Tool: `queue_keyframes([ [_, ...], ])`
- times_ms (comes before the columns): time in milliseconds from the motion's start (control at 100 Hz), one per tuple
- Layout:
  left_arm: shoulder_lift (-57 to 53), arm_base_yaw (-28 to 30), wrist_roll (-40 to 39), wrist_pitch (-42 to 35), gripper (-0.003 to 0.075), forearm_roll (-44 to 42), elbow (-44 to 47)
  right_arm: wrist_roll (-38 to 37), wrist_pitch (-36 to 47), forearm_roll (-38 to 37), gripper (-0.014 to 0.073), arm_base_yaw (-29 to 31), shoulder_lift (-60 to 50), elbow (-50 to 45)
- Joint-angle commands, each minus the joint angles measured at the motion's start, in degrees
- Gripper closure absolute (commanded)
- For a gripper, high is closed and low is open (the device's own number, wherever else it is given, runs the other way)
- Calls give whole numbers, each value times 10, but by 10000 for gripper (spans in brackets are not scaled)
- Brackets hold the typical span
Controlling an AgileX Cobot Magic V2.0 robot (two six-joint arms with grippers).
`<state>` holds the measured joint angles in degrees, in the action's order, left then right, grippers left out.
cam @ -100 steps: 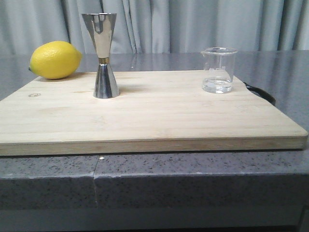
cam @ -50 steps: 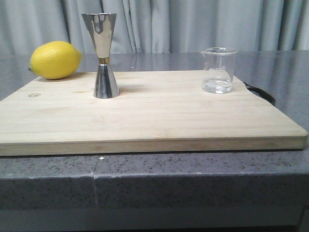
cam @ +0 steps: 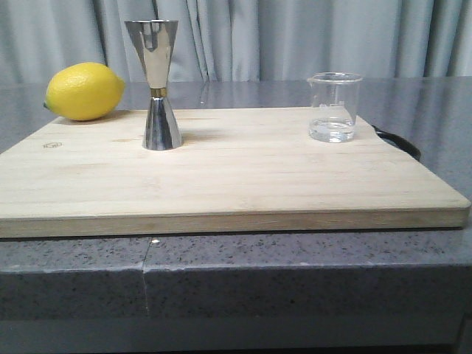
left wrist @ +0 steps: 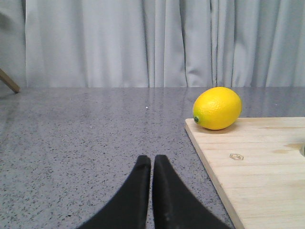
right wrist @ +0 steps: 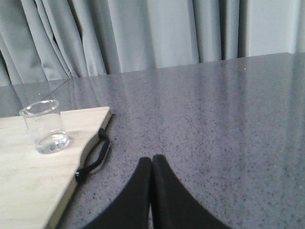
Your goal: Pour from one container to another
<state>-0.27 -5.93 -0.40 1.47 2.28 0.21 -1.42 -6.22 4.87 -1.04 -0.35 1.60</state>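
Note:
The small clear glass beaker point(cam: 335, 107) stands upright at the back right of the wooden cutting board point(cam: 221, 177), with a little clear liquid at its bottom; the right wrist view shows the beaker point(right wrist: 44, 126) too. The tall steel jigger point(cam: 157, 85) stands upright at the board's back left. No arm shows in the front view. My left gripper point(left wrist: 151, 160) is shut and empty over the grey counter, left of the board. My right gripper point(right wrist: 152, 160) is shut and empty over the counter, right of the board.
A yellow lemon point(cam: 83, 91) lies at the board's far left corner, beside the jigger; the left wrist view also catches the lemon point(left wrist: 218, 108). A black strap loop point(right wrist: 93, 157) hangs off the board's right edge. Grey curtains close off the back.

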Motion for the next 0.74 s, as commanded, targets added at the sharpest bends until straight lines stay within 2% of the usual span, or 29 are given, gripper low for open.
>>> queue_keyframes([
  [0, -14, 1, -3, -49, 739, 1, 20, 2, 123, 2, 655, 4, -12, -32],
  [30, -14, 1, -3, -49, 739, 1, 20, 2, 136, 2, 655, 4, -12, -41],
  [70, -14, 1, -3, -49, 739, 1, 20, 2, 105, 2, 655, 5, -12, -36],
  [730, -14, 1, -3, -49, 739, 1, 20, 2, 117, 2, 655, 5, -12, -39],
])
